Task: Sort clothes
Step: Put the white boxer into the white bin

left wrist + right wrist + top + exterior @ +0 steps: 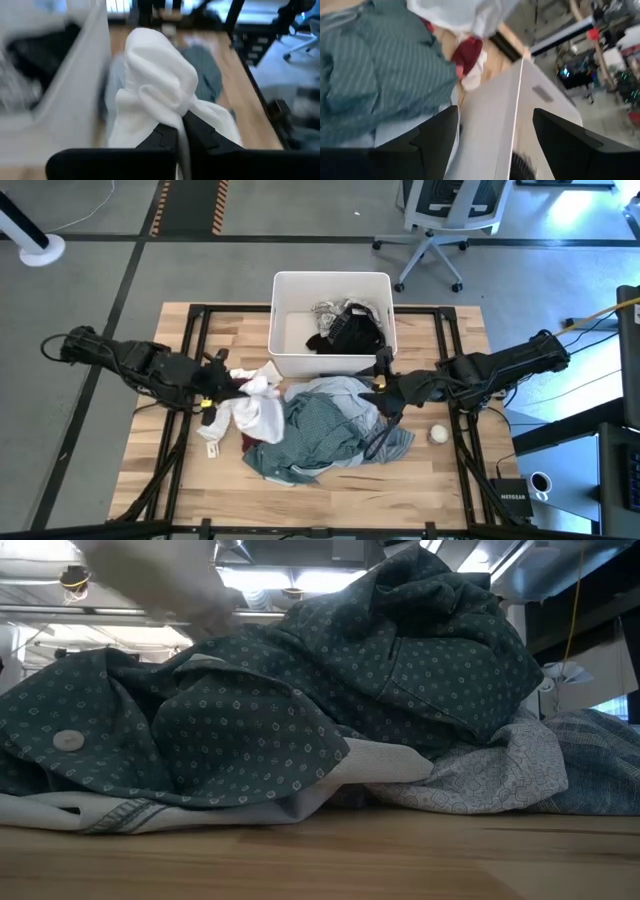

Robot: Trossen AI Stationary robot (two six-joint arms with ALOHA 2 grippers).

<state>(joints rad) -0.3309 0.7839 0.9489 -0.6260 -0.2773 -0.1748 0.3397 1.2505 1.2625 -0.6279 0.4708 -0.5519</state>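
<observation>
My left gripper point(222, 387) is on the table's left, shut on a white garment point(255, 408). In the low view this garment shows as a pale blur point(160, 580) above the pile. The pile of blue-green shirts point(320, 430) lies on the table's middle, with a small red piece point(467, 52) at its edge. A grey-white patterned piece point(490, 780) lies under the dotted shirt point(300, 690). My right gripper point(385, 385) hangs open above the pile, by the near right corner of the white tub point(300, 350), and touches nothing. The tub holds black and patterned pieces point(345, 325). My left gripper pinches a bunched fold of the white garment point(172, 117) between its two fingers, coming from the table's left and slanting down. Several layers bulge past the fingertips point(200, 132). The rest hangs slack, and its lower part point(240, 430) is in the air above the table and the pile.
A small white ball point(438, 434) lies on the table at the right, beside the pile. The tub's wall point(490, 115) stands close in front of my right gripper. Bare wood shows along the near edge point(330, 500) and at the table's far corners.
</observation>
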